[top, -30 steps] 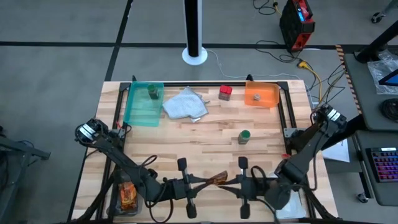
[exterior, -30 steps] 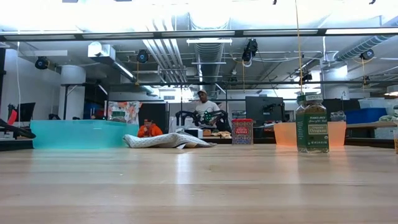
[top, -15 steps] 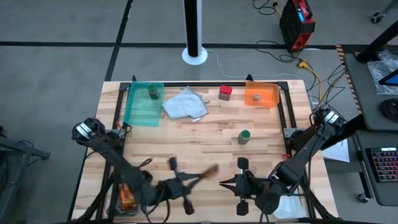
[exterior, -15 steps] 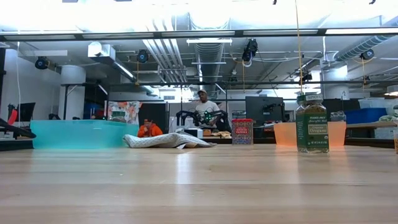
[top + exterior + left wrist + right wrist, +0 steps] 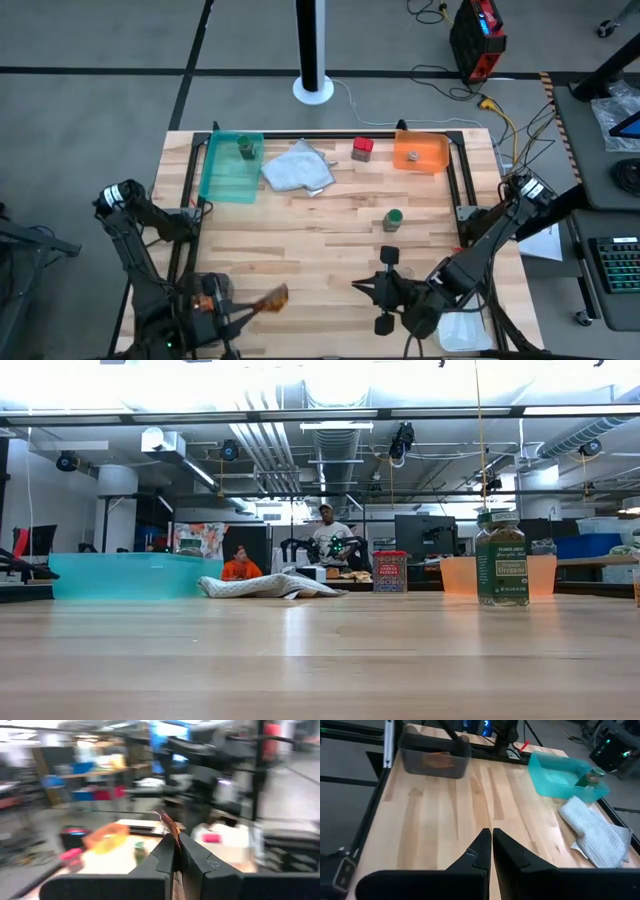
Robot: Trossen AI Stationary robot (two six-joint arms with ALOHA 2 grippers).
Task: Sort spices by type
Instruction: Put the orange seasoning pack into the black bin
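My left gripper [image 5: 250, 306] is at the table's near left corner, shut on an orange-brown shiny packet [image 5: 273, 297]. My right gripper [image 5: 358, 288] is shut on nothing by the near edge, right of centre. A green-capped jar [image 5: 392, 219] stands upright on the bare wood, also in the low view [image 5: 501, 558]. A red boxy container [image 5: 362, 148] stands near the far edge. A second green-capped jar [image 5: 246, 150] stands in the teal tray [image 5: 222, 180]. A small item [image 5: 410, 156] lies in the orange tray [image 5: 432, 155]. My left gripper pinches the packet between its two fingers [image 5: 192, 857] by one end [image 5: 171, 836]. The fingers point toward the table's right. The rest of the packet [image 5: 162, 817] sticks out past the fingertips, edge-on in the wrist view and lifted clear of the table.
A dark bin [image 5: 436, 757] with more orange packets [image 5: 205, 312] sits on the table at the near left corner, beside my left arm. The pale grey cloth [image 5: 298, 168] lies between the teal tray and the red container. Bare wood spans the table's middle [image 5: 320, 250]. People sit in the room behind [image 5: 238, 566].
My left gripper has swung from the middle of the near edge toward the table's left, carrying the packet away from my right gripper and close to the dark bin. My right gripper has stayed by the near edge. Jars, box, cloth and trays have not moved.
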